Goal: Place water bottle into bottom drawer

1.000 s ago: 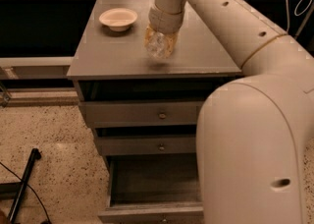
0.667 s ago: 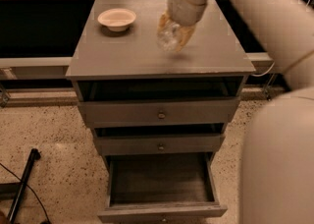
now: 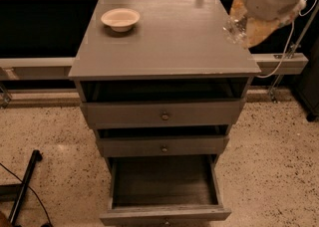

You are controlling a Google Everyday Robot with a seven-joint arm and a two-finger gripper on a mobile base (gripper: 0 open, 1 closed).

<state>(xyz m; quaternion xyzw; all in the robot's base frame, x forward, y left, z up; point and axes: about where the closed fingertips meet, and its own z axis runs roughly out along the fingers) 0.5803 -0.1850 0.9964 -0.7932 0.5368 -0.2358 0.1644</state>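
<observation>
The water bottle [image 3: 233, 26], small, clear and crinkled, hangs above the right edge of the grey cabinet top [image 3: 169, 42]. My gripper [image 3: 245, 28] is shut on it at the upper right, under the white wrist. The bottom drawer [image 3: 164, 183] is pulled open at the cabinet's foot, and its dark wood-grain floor is bare. The bottle is well above the drawer and to its right.
A cream bowl [image 3: 120, 19] sits on the cabinet top at the back left. The top drawer [image 3: 162, 115] and the middle drawer [image 3: 162, 146] stand slightly ajar. A white cable [image 3: 288, 47] and a rail run at the right. A black stand leg [image 3: 25, 186] lies on the speckled floor at the left.
The arm has swung right and away with the bottle, from over the middle of the cabinet top to its right edge. Its bulk no longer covers the drawers.
</observation>
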